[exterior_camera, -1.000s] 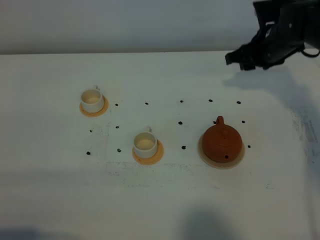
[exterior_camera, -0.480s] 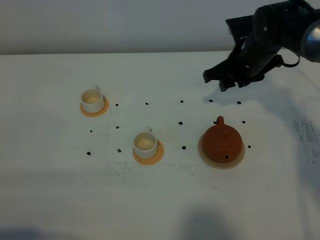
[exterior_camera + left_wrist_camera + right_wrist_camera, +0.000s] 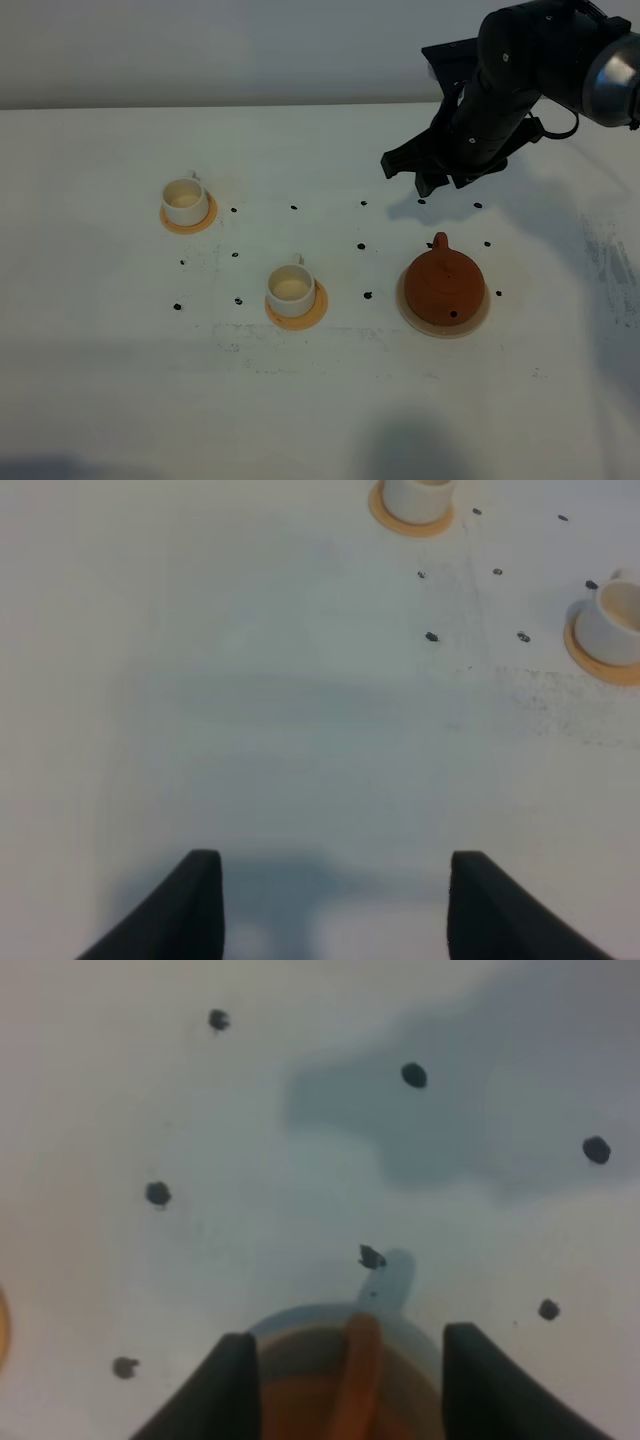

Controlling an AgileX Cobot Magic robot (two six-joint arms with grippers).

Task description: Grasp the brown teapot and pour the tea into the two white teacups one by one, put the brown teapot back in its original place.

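Note:
The brown teapot (image 3: 444,285) sits on its pale beige coaster (image 3: 440,329) at the right of the table, lid on, handle pointing to the back. Two white teacups stand to its left, the far one (image 3: 185,200) and the nearer one (image 3: 290,288). Their insides look cream, and no dark tea shows. My right gripper (image 3: 412,175) hangs open above the table just behind the teapot, apart from it. In the right wrist view the teapot (image 3: 352,1375) lies blurred between the open fingers (image 3: 228,1390). My left gripper (image 3: 330,910) is open and empty over bare table, with both cups (image 3: 415,492) (image 3: 615,620) ahead of it.
Each cup stands on a small orange-tan coaster (image 3: 208,222) (image 3: 318,308). Small black dots (image 3: 366,295) mark a grid on the white table (image 3: 320,400). A grey wall runs behind the table's far edge. The left arm is out of the high view.
My right arm has swung in from the far right corner, moving left and toward the teapot. The teapot and both cups have not moved.

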